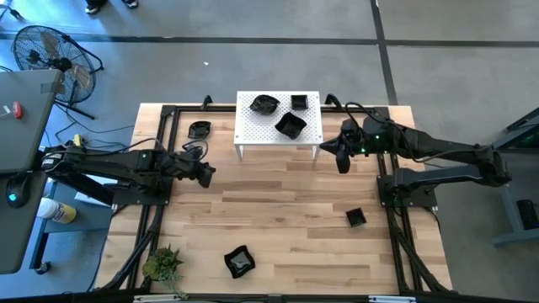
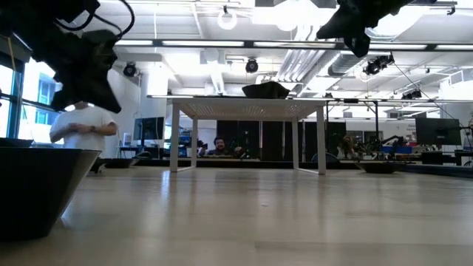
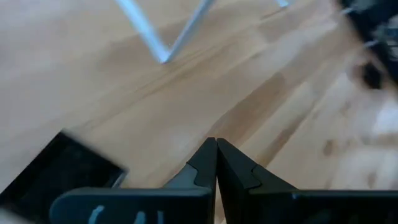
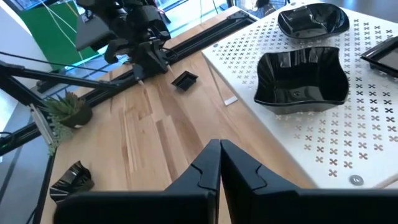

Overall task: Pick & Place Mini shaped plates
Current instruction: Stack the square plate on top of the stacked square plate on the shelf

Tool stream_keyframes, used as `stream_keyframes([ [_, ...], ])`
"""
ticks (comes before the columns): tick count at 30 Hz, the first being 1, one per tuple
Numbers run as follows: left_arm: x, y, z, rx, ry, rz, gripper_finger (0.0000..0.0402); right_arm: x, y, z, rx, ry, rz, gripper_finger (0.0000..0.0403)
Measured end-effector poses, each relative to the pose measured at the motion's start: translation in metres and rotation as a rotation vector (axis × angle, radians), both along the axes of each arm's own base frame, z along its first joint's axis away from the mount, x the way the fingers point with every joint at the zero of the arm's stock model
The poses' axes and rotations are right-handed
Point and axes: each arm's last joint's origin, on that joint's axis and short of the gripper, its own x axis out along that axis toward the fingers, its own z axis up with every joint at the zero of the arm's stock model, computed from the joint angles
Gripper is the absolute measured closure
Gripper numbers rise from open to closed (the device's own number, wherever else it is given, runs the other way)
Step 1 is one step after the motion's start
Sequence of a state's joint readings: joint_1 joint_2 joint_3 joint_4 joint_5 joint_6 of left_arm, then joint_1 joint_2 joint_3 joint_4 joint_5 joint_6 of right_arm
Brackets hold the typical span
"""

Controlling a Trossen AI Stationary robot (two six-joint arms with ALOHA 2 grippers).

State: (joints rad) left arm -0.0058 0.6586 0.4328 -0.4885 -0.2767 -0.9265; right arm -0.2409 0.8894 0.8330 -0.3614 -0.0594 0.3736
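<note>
Item: small glossy black mini shaped plates, six visible in the high view. Three sat on the large white perforated rack [image 1: 253, 126] at the table's far side: a rounded wavy-edged dish [image 1: 264, 103], a small square dish [image 1: 299, 103], and a larger square dish with curved-up rim [image 1: 290, 125]. A fourth, rounded plate [image 1: 199, 130] lay on the wood left of the rack. A small square plate [image 1: 356, 218] lay near the right table frame; a fluted-edged plate [image 1: 239, 261] lay at the near edge, well apart from the rest.

Left gripper [image 1: 205, 174]: over bare wood, near the rack's left leg, fingers [image 3: 205, 163] pressed together, empty.

Right gripper [image 1: 342, 160]: just beside the rack's right end, fingers [image 4: 208, 163] pressed together, empty.

Right wrist view alone showed the sheen and scalloped walls of the rack dishes; the low view showed the rack's legs and one dish edge-on on top.

Small green leafy plant [image 1: 162, 264]: near-left corner
</note>
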Motion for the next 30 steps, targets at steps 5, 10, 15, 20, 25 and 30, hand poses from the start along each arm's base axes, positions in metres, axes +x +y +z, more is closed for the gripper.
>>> stream_keyframes([
  [5, -0.013, 0.009, 0.004, -0.087, 0.125, 0.182, 0.0363, 0.0, 0.0, 0.0, -0.016, 0.003, 0.01, 0.0401],
  [10, -0.024, 0.028, 0.021, -0.095, 0.215, 0.204, 0.0347, 0.0, 0.0, 0.0, -0.037, 0.007, 0.019, 0.0397],
  [15, -0.03, 0.05, 0.027, -0.085, 0.227, 0.155, 0.0373, 0.0, 0.0, 0.0, -0.05, 0.009, 0.033, 0.04],
  [20, -0.031, 0.075, 0.019, -0.128, 0.268, 0.089, 0.0398, 0.0, 0.001, 0.0, -0.044, 0.006, 0.047, 0.04],
  [25, -0.032, 0.097, 0.005, -0.171, 0.342, 0.039, 0.0367, 0.0, 0.001, 0.0, -0.039, 0.004, 0.058, 0.0396],
  [30, -0.023, 0.113, -0.01, -0.235, 0.358, -0.022, 0.0309, 0.0, 0.001, 0.0, -0.032, 0.002, 0.071, 0.0401],
])
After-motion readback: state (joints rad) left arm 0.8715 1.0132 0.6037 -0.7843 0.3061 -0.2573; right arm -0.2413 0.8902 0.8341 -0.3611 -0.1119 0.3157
